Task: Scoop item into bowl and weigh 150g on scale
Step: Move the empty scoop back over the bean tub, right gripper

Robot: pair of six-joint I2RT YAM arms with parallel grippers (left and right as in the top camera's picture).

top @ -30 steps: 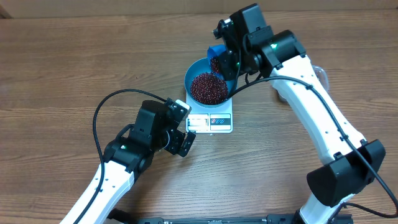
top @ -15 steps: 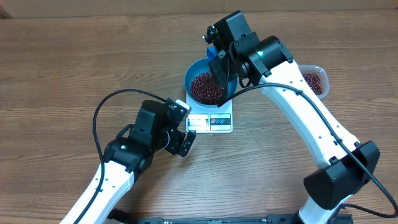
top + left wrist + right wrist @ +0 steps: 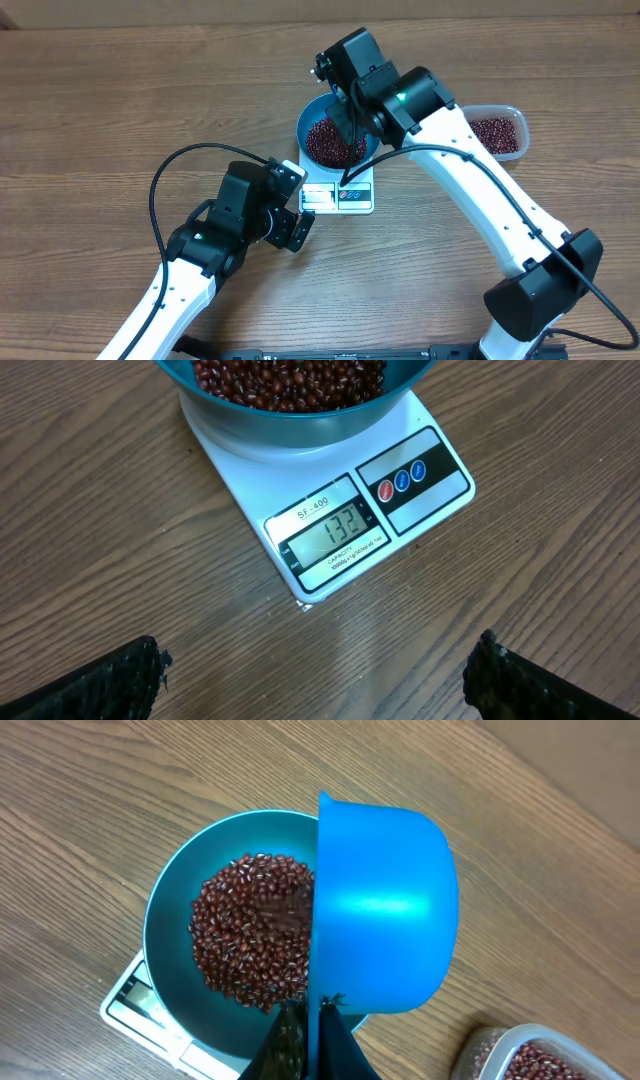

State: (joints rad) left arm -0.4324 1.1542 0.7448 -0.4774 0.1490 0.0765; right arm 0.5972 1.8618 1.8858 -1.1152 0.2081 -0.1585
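Note:
The bright blue bowl (image 3: 303, 128) stands on the white scale (image 3: 338, 196), filled with dark red beans (image 3: 328, 142). In the left wrist view the scale (image 3: 425, 475) has a display (image 3: 335, 531) that reads 132. My right gripper (image 3: 315, 1012) is shut on the handle of a small blue scoop (image 3: 385, 910). The scoop is tipped on its side above the bowl (image 3: 165, 935), its mouth facing the beans (image 3: 245, 940). My left gripper (image 3: 318, 660) is open over bare wood just in front of the scale, with nothing between its fingers.
A clear plastic tub (image 3: 497, 131) of more beans sits to the right of the scale, and it also shows at the lower right corner of the right wrist view as the tub (image 3: 525, 1055). The left arm's black cable (image 3: 165, 180) loops over the table on the left.
The right arm has turned its wrist over the bowl, and the scoop has tipped over above the beans. The tub on the right has come into view. The left arm has not moved.

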